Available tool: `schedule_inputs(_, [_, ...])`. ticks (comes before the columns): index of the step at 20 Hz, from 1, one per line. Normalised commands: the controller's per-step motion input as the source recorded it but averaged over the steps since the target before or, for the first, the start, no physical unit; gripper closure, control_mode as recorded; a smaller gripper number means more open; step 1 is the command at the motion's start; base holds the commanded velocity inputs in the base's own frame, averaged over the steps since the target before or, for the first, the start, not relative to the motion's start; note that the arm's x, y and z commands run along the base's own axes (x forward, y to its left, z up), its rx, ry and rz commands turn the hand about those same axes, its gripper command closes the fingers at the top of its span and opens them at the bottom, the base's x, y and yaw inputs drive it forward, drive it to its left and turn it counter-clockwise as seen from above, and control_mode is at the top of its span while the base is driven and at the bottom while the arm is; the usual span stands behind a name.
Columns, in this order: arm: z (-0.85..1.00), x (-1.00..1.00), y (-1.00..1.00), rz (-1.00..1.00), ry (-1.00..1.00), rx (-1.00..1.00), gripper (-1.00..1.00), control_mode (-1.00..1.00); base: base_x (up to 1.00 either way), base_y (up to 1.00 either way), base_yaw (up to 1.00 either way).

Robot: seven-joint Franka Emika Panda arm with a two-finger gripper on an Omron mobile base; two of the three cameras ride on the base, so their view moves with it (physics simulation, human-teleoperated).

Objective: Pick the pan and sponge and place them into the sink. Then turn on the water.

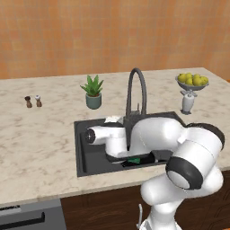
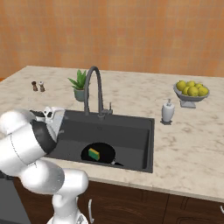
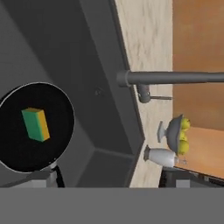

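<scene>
The black pan (image 2: 105, 156) lies flat on the floor of the dark grey sink (image 2: 131, 131), near its front. The green and yellow sponge (image 2: 93, 153) rests inside the pan. The hand view looks down on the same pan (image 3: 17, 148) and sponge (image 3: 36, 124). My gripper (image 3: 114, 178) is open and holds nothing, hovering above the left part of the basin, well clear of the pan. In the left base view my arm covers most of the sink (image 1: 83, 148); a bit of the sponge (image 1: 133, 160) shows beneath it. The arched faucet (image 2: 93, 85) stands behind the basin; no water is in view.
A potted plant (image 2: 78, 85) stands left of the faucet. A soap dispenser (image 2: 168, 111) and a bowl of lemons (image 2: 190, 91) are on the counter right of the sink. Two small shakers (image 2: 38, 86) stand far left. A tiled wall backs the counter.
</scene>
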Motion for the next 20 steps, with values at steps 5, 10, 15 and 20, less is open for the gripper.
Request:
schedule_inputs(5, [1.00,-0.52,0.08,0.02,0.00,0.14,-1.00,-1.00,0.00,0.00,0.00])
schedule_inputs(10, [0.85,-0.72,-0.07,0.00,-0.16,0.14,-1.00,-1.00,0.00,0.00,0.00])
schedule_inputs(15, [0.50,-1.00,-0.69,0.00,-0.46,0.36,-1.00,-1.00,0.00,0.00,0.00])
schedule_inputs(20, [0.41,-0.77,-0.83,0.00,-0.22,0.43,-1.00,-1.00,0.00,0.00,0.00])
